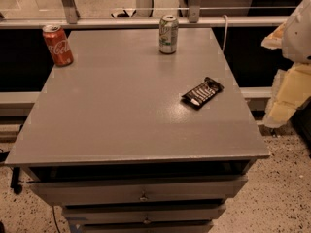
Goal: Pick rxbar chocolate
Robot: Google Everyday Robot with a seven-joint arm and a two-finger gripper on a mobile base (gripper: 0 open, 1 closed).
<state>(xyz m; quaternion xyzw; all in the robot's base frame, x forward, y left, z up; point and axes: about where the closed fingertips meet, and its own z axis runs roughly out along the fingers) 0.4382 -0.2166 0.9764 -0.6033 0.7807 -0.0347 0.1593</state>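
Note:
The rxbar chocolate [202, 92] lies flat on the grey table top [121, 110], right of centre and near the right edge. It is a black wrapper with white lettering, turned diagonally. My gripper [287, 97] shows as a white and pale yellow shape at the right edge of the view. It is off the table's right side, level with the bar and well apart from it. It holds nothing that I can see.
A red cola can [57, 44] stands at the table's back left corner. A pale green-white soda can [168, 34] stands at the back edge, middle. A rail and glass wall run behind the table. Drawers [143, 193] sit under the front edge.

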